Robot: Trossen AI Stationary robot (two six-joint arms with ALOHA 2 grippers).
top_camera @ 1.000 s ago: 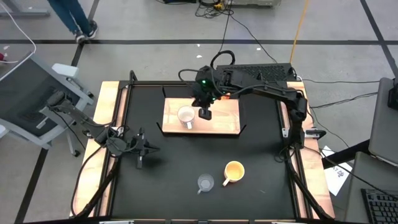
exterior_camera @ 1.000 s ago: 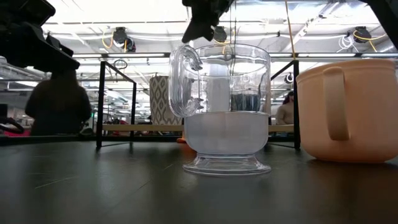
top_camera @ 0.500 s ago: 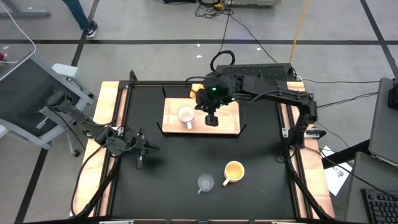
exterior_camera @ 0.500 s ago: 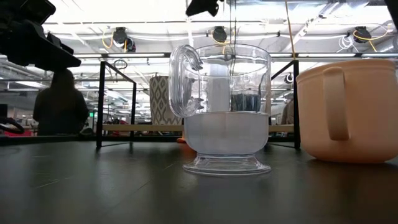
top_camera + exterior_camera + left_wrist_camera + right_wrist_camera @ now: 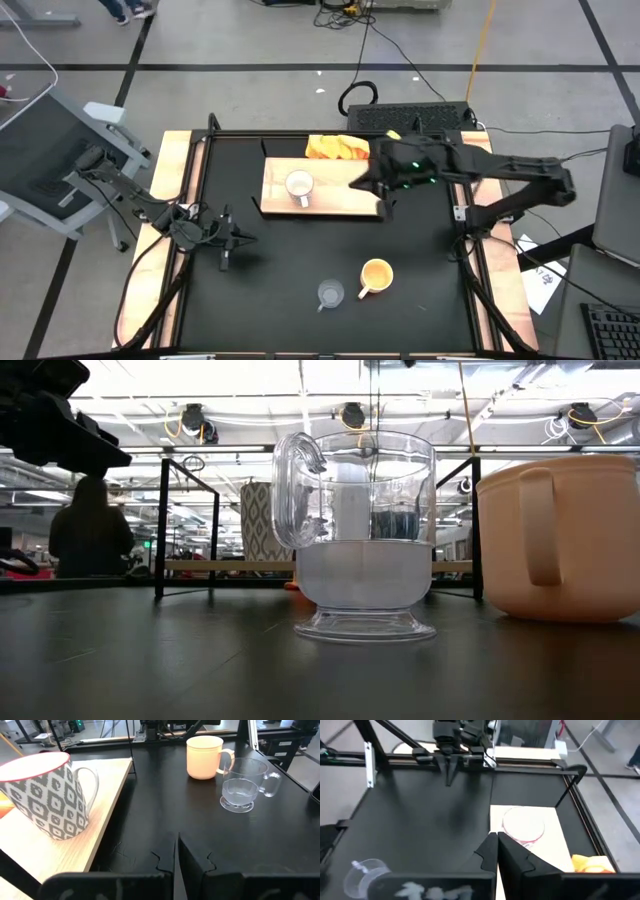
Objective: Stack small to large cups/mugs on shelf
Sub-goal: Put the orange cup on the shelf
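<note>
Desk [image 5: 280, 260] of black matte surface, framed in pale wood, carries everything here. Toward its far edge lies the flat rectangular light-wood shelf [image 5: 345, 195], evidently the place where the vessels are to be gathered. On the shelf's left part stands the white handled mug with a grey diamond pattern and red rim [image 5: 298, 186], upright and alone, so it looks to be the base of the stack. Its inside shows plain white from above; I judge it empty. Just behind the shelf's far edge lies a crumpled orange-yellow cloth [image 5: 337, 148], apart from the work.

Near the desk's front edge stand the two vessels not yet brought over: the orange-yellow handled mug [image 5: 376, 273], upright and apparently empty, and just beside it the smaller clear glass cup with a handle [image 5: 331, 294]. In the low view the glass looks cloudy in its lower half; whether that is liquid or only frosted glass I cannot tell.

The right tool [image 5: 385, 208] hangs at the shelf's right end with its fingers pressed together and nothing between them, well apart from the white mug. The left tool [image 5: 226, 258] waits over the desk's left side, its fingers likewise together and empty.
</note>
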